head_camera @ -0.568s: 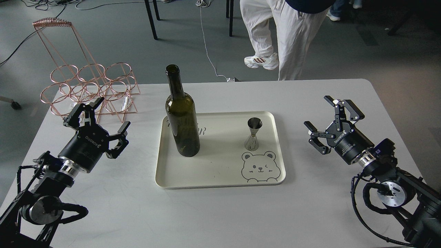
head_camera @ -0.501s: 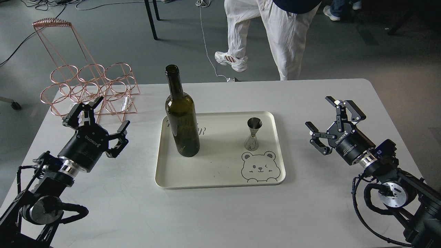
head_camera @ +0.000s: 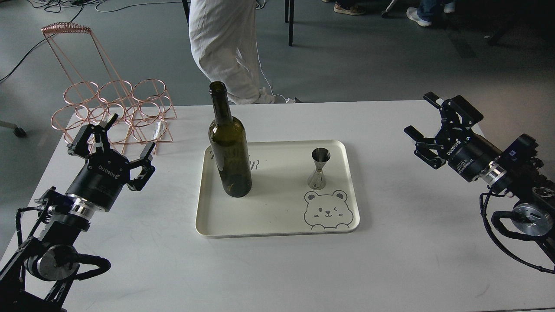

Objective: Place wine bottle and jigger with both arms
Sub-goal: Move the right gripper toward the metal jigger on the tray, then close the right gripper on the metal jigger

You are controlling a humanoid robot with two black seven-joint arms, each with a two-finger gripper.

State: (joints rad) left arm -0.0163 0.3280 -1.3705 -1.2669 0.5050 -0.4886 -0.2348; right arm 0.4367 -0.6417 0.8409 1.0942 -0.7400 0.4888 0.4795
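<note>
nearest me the bench [head_camera: 269, 268] is bare white, just my two arm bases at the lower corners. a bit further in, my left hand [head_camera: 110, 141] sits low over the bench on the left, fingers spread, gripping nothing, palm aimed roughly toward the copper rack. my right hand [head_camera: 438, 125] is over the right side near the bench edge, also spread wide and holding nothing, well apart from the tray.

middle of the bench: the cream tray [head_camera: 208, 216] with a bear face printed at its near right corner. the wine bottle [head_camera: 229, 151] stands upright on the tray's left half, on my left arm's side. the jigger [head_camera: 319, 169] stands upright on the right half, just behind the bear print, on my right arm's side. bottle and jigger are apart from each other and neither is touched by a hand. that split makes sense to me: one item per arm, each on the side of the arm that would handle it, both stable on their bases.

my read is the placing hasn't started yet, both items resting on the tray and both hands open and clear.

further back left, a copper wire rack [head_camera: 108, 108] stands on the far left corner of the bench, just behind my left hand. beyond the bench, a person in white trousers [head_camera: 221, 43] is on the grey floor, plus cables and chair legs.
</note>
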